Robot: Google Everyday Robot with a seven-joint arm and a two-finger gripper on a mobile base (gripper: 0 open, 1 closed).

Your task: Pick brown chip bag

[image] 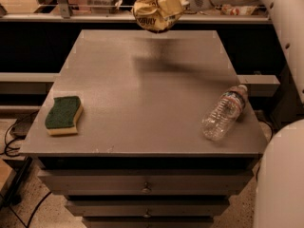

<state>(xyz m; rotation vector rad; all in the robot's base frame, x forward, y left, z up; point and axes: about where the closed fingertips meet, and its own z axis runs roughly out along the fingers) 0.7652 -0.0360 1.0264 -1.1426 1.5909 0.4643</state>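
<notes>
The brown chip bag (151, 13), crinkly, dark brown and tan with white lettering, hangs in the air above the far edge of the grey table (142, 103). My gripper (172, 4) is shut on the bag's right side and holds it well clear of the tabletop. The white arm runs off to the upper right. The bag's shadow lies on the far half of the table.
A green-and-yellow sponge (63, 115) lies near the front left corner. A clear plastic water bottle (223, 112) lies on its side near the right edge. A shelf with clutter runs behind the table. The robot's white body (280, 179) fills the lower right.
</notes>
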